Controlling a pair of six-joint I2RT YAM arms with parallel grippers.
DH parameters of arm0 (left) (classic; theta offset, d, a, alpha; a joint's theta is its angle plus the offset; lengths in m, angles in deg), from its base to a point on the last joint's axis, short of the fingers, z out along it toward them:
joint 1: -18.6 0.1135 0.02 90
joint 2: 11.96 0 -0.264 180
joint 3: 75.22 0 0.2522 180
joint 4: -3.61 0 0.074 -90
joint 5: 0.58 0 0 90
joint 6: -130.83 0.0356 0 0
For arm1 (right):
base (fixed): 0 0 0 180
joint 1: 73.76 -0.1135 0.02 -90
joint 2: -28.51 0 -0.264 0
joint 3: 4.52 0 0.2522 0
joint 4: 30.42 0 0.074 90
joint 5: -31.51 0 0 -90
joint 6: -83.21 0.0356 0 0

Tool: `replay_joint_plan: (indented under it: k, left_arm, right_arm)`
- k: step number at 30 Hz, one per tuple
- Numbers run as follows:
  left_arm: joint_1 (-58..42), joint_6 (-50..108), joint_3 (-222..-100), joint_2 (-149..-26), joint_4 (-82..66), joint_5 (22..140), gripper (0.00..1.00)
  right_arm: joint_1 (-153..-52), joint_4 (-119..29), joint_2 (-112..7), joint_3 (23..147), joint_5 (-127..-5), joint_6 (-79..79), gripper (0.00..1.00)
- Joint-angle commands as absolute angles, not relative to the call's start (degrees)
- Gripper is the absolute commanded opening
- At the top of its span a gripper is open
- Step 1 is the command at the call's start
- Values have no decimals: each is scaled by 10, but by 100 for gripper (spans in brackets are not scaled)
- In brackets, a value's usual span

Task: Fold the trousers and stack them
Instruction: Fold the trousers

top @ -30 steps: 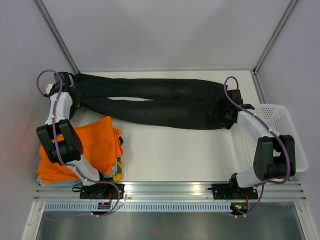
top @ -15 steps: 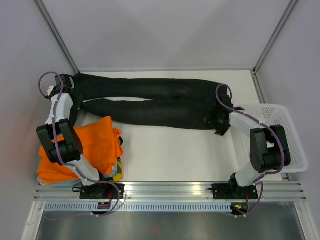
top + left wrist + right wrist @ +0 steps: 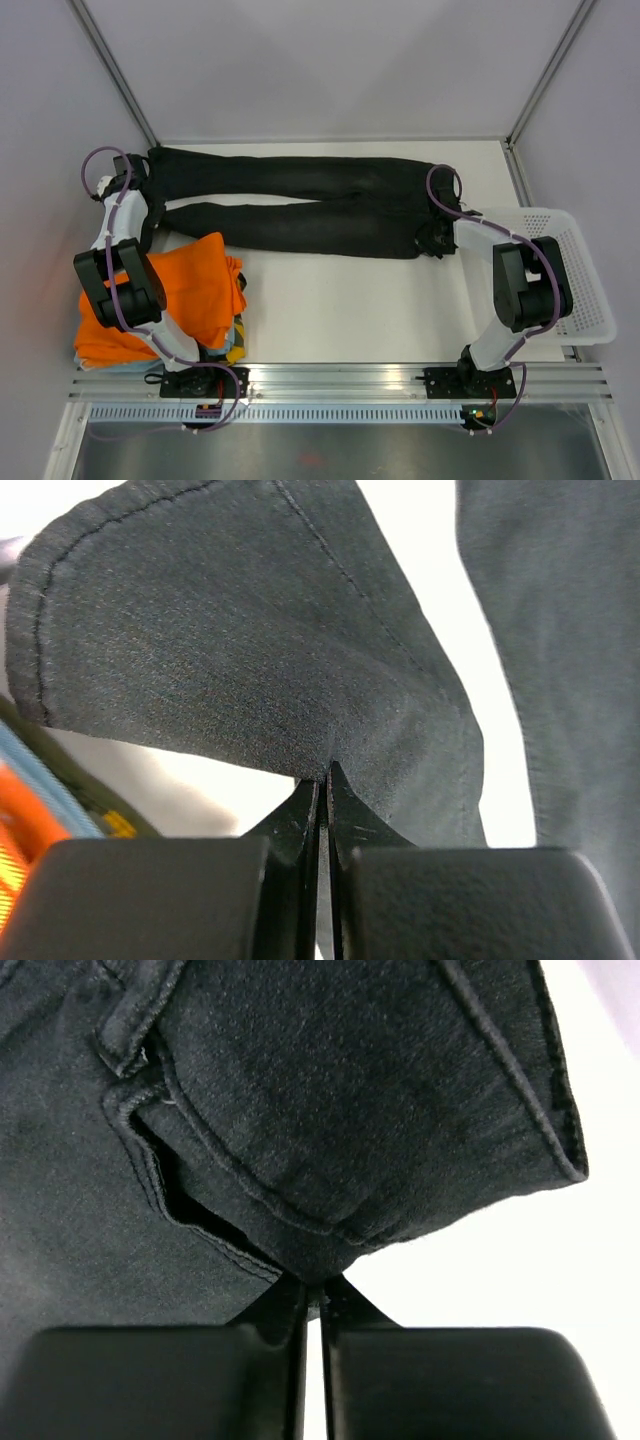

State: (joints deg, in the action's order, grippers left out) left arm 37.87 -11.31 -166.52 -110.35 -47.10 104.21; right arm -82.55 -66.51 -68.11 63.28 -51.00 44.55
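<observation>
Trousers (image 3: 300, 205): one black pair, laid out full length across the far half of the table (image 3: 350, 300), cuffs at the left, waist at the right. The two legs run side by side, with a thin sliver of table showing between them near the left. They are flat, not bunched.

Left end effector (image 3: 322, 780): fingers pressed together with a fold of leg fabric near the cuff pinched between them. The arm covers that spot from above, so you can't tell which leg.

Right end effector (image 3: 318, 1285): fingers likewise closed tight, pinching the corner of the waistband at the near right end of the garment.

Progress, my read: early.
- Both ends are gripped, so the grasp for the first fold is set.
- No fold shows yet. The legs aren't one on top of the other and nothing is doubled end to end.
- Left to do: lay one leg over the other, fold cuffs to waist, then put the bundle on the stack.

Around it:
- One orange garment (image 3: 190, 290) at the near left, just beside the near leg. It sits on top of a small pile (image 3: 237, 350) with blue and yellow edges peeking out. I can't count those layers.
- One white basket (image 3: 590, 300) at the right edge, just beside the right arm. Nothing visible inside.
</observation>
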Motion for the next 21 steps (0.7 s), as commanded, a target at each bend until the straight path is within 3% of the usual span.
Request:
replay_joint_plan:
  k: [1, 9, 21]
  left_arm:
    - [382, -52, -1666, -1066, -460, 1097, 2]
    - [381, 72, -1664, -1010, -421, 1127, 2]
    - [381, 122, -1662, -938, -448, 1198, 2]
  right_arm:
    - [-825, -675, -676, 663, -464, 433, 0]
    - [-826, -750, -607, 729, -440, 415, 0]
    - [-825, -875, -534, 796, -379, 394, 0]
